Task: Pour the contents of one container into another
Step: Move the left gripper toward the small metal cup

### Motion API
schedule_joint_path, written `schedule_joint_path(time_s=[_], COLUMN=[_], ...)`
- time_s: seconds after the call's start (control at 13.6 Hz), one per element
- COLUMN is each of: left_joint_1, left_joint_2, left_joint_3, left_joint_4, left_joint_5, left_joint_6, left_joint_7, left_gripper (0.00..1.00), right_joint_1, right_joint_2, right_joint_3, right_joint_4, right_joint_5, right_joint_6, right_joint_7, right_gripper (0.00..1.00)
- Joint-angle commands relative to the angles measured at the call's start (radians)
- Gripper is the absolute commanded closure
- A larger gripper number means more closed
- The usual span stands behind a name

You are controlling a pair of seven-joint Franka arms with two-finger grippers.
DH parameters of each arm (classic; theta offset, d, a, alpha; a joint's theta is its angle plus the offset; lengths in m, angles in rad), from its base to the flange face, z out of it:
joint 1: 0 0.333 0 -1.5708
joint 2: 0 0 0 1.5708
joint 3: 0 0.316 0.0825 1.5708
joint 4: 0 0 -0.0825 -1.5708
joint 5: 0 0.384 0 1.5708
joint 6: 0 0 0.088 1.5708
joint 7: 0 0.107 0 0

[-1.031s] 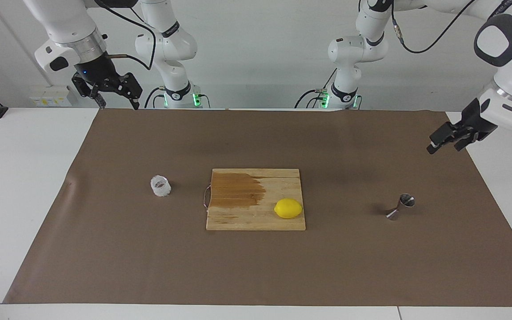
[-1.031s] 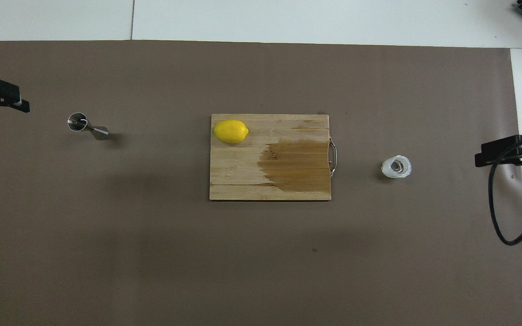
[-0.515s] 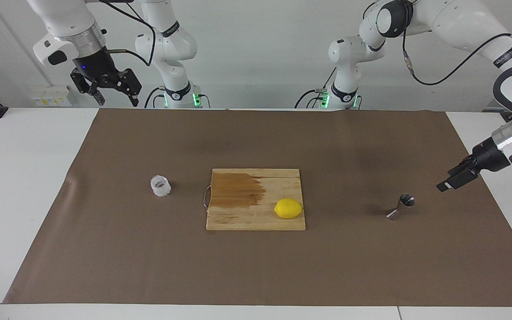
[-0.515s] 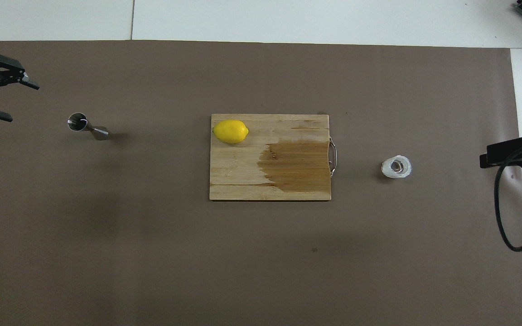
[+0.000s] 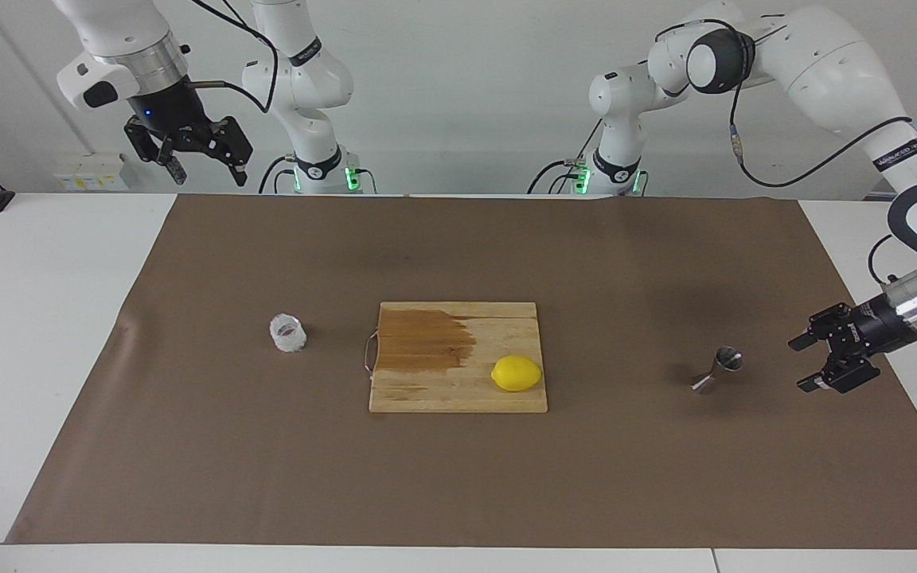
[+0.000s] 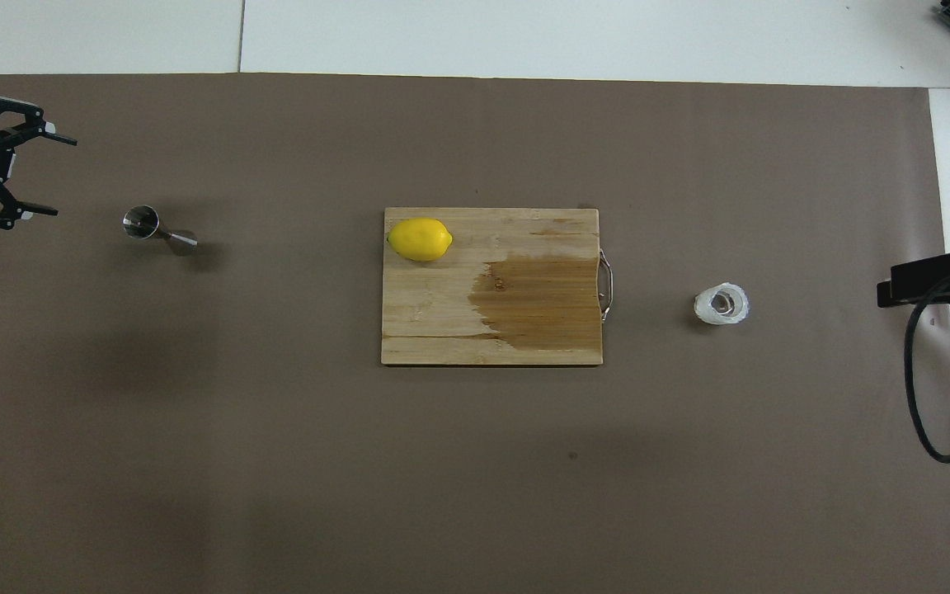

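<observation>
While both arms show in the facing view, the overhead view cuts them down to little: the left gripper (image 6: 25, 175) sits at the picture's edge, and of the right gripper only a dark block and a looping cable enter from the side. What the clear cup (image 5: 287, 333) holds cannot be made out; something darker lies inside it. The one readable marking is white lettering on the left gripper's black body, which looks like a Robotiq mark.

One clear cup, one steel jigger (image 5: 719, 370), one lemon (image 5: 517, 373) and one wooden cutting board (image 5: 427, 390) lie on a brown mat (image 5: 458, 477) that covers most of the white surface (image 5: 29, 318). The cutting board sits mid-surface with a dark wet-looking stain over part of it and a metal handle on the side toward the right arm; the lemon rests on the board's corner toward the left arm's end, farther from the robots. The cup stands upright beside the board toward the right arm's end. The jigger stands well apart, toward the left arm's end.

The left gripper (image 5: 799, 362) hangs low near the jigger without touching it, fingers spread and empty. The right gripper (image 5: 208, 173) is raised over the right arm's end of the surface, fingers spread, holding nothing.
</observation>
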Motion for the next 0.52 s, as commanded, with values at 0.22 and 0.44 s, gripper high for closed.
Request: schedule_joint_path(time_s=[0.22,0.44], left_joint_1=[0.004,0.004], left_joint_2=[-0.061,-0.14], left_joint_3=[-0.009,-0.009], left_joint_4=[-0.2,-0.399], left_joint_5=[-0.032,-0.053], left_joint_6=[0.133,0.223], left_joint_7=[-0.061,-0.114], left_gripper=[0.0,0.0], right_joint_1=[-0.014,-0.014], right_joint_2=[-0.016,-0.016], right_joint_3=[0.004,0.004], right_joint_4=[-0.016,-0.016], right_joint_5=[0.019,0.019], right_joint_6=[-0.001,-0.001], right_joint_7=[-0.025,-0.025], right_gripper=[0.0,0.0])
